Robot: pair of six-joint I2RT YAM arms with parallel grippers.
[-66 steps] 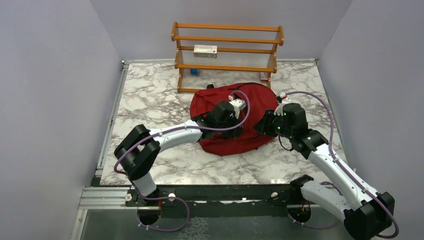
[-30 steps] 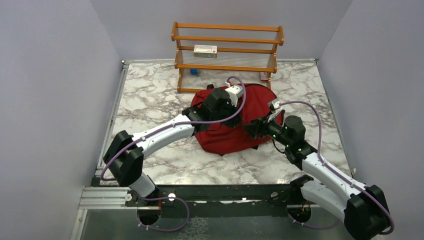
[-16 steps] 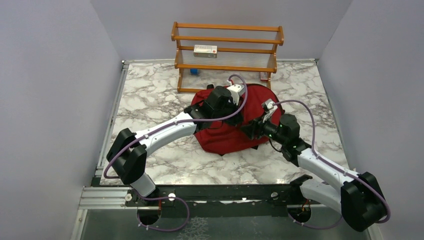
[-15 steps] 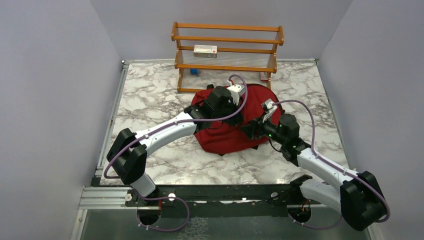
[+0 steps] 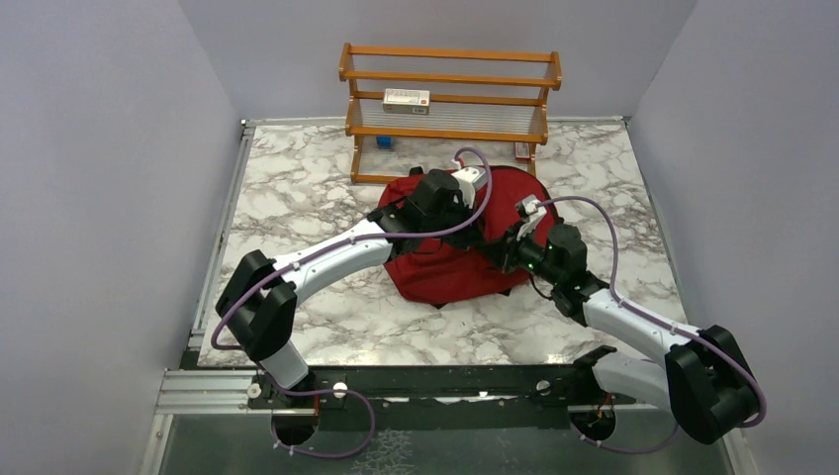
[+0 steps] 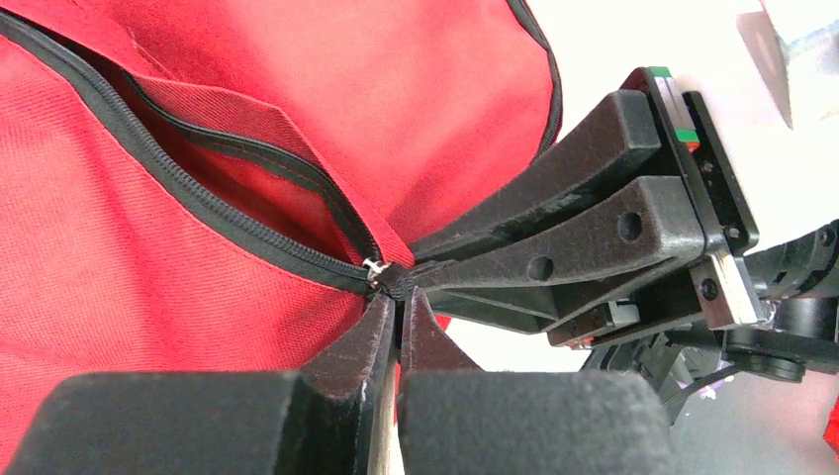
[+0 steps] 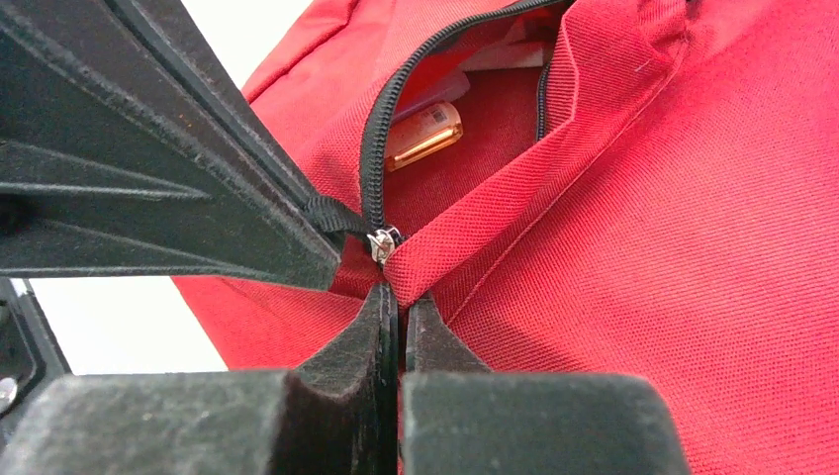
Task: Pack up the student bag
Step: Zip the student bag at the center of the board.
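Centrally in frame lay the dark red fabric backpack (image 5: 445,272); left gripper (image 6: 398,307) and right gripper (image 7: 399,307) were each clamped tight on it beside the metal zip slider (image 7: 382,244). Label on the white shelf box (image 5: 407,99) was unreadable.

Top view: bright, even, soft shadows.
Wrist views: background blown out white.
Focus: student bag (image 7: 643,247) weave crisp, my fingers (image 7: 371,341) softer.

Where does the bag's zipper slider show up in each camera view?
Top external: not discernible, hidden where both arms meet over the student bag.
Left wrist: zipper slider just left of centre, above the left fingers.
Right wrist: near centre, above the right fingers.
Shared landmark: the black zipper track on red fabric.
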